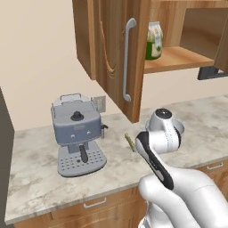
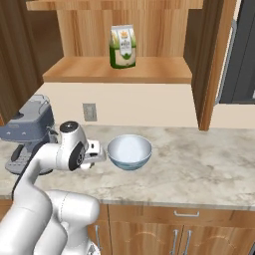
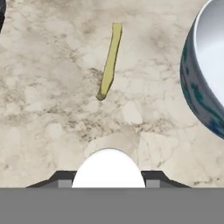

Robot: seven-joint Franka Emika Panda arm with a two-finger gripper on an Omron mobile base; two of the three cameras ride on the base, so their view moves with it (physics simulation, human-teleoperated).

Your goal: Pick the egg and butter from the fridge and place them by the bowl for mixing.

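The gripper (image 3: 108, 183) is closed on the egg (image 3: 108, 168), which sits white and rounded between the two dark fingertips (image 3: 61, 178), low over the marbled counter (image 3: 48, 109). The butter (image 3: 110, 61) lies flat on the counter as a thin yellowish stick, apart from the egg and near the bowl (image 3: 205, 74). From the right base camera, the bowl (image 2: 129, 152) stands upright on the counter just beside the hand; a grey coffee machine (image 1: 78, 133) stands further left.
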